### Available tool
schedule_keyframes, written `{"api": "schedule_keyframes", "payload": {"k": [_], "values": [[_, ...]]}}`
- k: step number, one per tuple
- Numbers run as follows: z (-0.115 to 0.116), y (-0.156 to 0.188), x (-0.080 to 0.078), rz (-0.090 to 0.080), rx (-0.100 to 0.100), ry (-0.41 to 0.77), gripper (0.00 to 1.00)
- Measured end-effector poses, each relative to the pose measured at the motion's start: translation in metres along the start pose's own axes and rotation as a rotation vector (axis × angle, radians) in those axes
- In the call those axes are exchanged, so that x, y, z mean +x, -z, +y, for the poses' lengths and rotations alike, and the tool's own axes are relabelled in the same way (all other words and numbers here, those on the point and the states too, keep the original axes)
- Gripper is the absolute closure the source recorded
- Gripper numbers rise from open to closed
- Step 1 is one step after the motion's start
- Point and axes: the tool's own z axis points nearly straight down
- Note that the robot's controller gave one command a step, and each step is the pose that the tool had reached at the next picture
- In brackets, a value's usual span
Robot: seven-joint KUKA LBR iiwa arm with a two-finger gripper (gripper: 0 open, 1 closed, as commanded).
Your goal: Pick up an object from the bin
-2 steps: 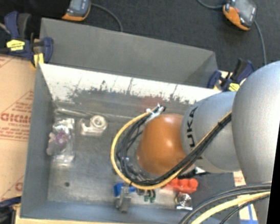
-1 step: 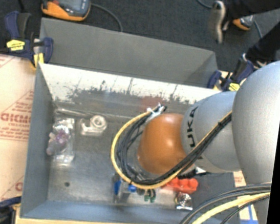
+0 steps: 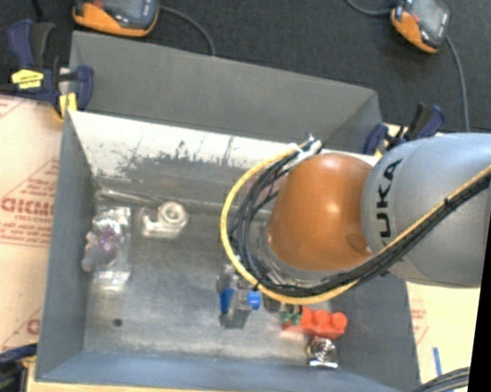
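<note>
My gripper (image 3: 234,307) reaches down to the bin floor just right of the middle, below the arm's wrist; its grey body carries blue parts. Close to its right lies a red plastic block (image 3: 326,321) with a small green piece (image 3: 288,314) beside it. A shiny metal piece (image 3: 323,352) lies just in front of the red block, near the bin's front right corner. Nothing is visible between the gripper's tips.
At the left of the bin lies a crumpled clear plastic bag (image 3: 107,245) with something purple inside. A small clear tape dispenser (image 3: 166,220) sits right of it, towards the back. The arm and its orange cover hide the bin's right middle.
</note>
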Motion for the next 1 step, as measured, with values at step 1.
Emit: {"api": "schedule_keyframes", "payload": {"k": [1], "values": [[-0.0020,0.0695,-0.0103,-0.001,0.000,-0.004,1.00]]}}
